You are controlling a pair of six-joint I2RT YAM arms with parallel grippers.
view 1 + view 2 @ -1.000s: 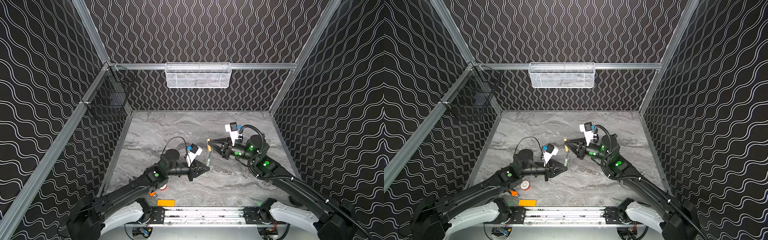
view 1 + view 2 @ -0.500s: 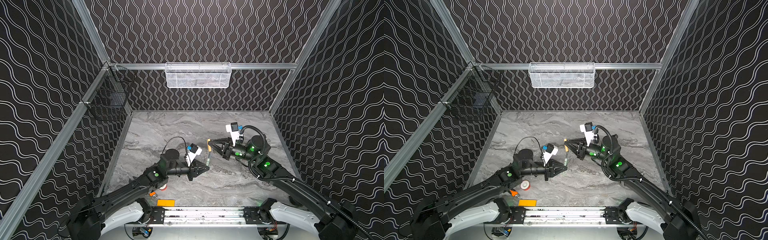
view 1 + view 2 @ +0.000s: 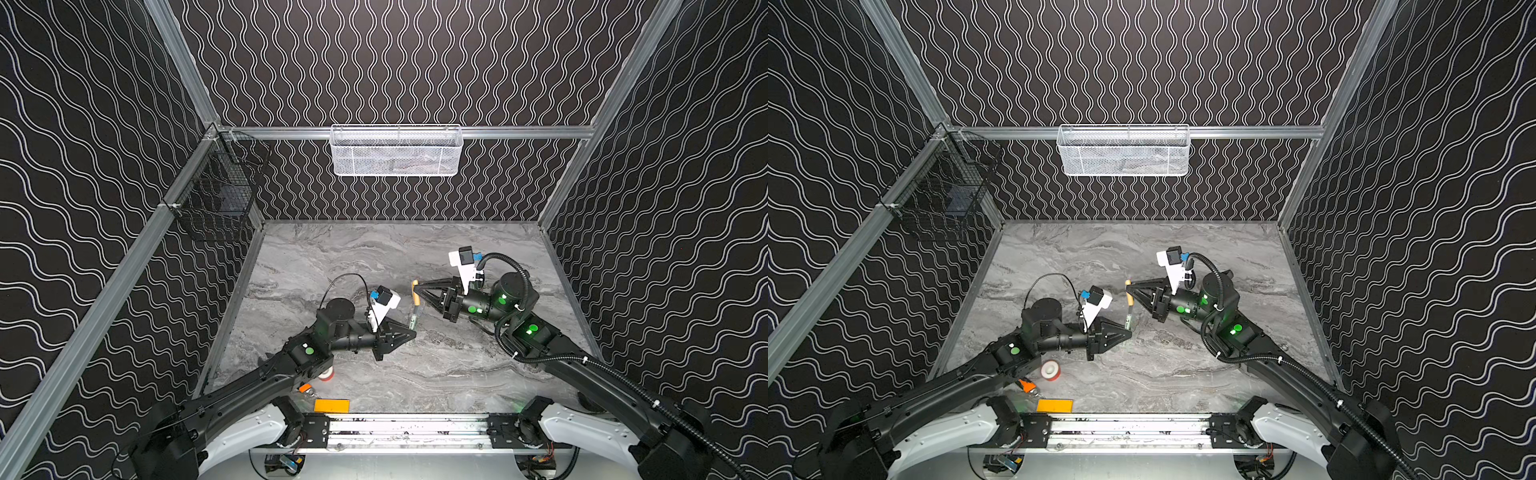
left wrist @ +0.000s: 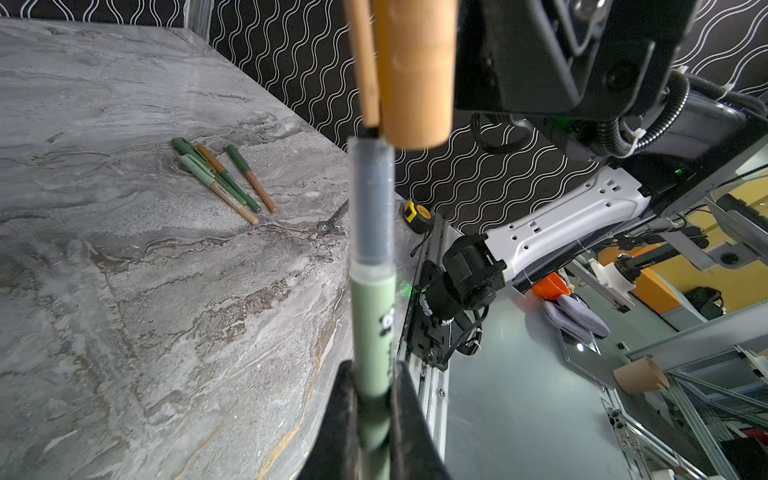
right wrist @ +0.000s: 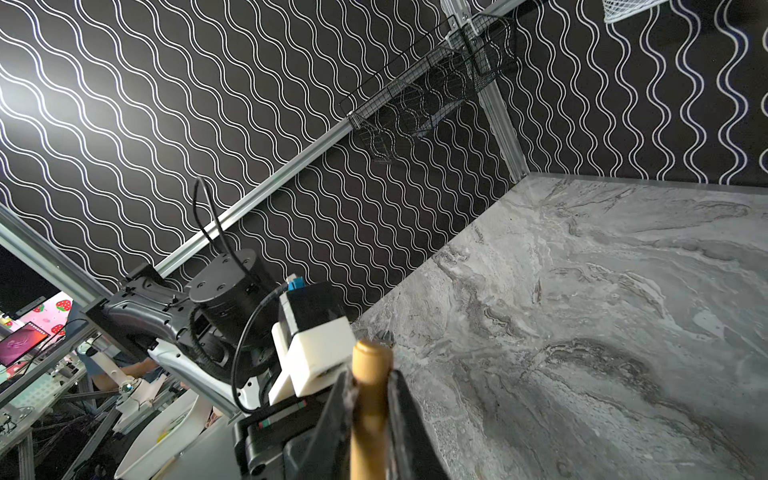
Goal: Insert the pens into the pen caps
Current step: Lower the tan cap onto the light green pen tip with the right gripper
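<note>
Pointing tip-first at cap clamped in right gripper, pen clamped in left gripper.

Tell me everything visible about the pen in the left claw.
The pen is a thin stick with a pale green, plastic-looking barrel bearing small dark print, then a translucent grey section and a dark tip. The left claw is shut on the barrel, holding it in the air, aimed at the tan cap in the right claw. Its tip sits by the cap's mouth and clip. The whole grey section shows, so it is not seated.
</note>
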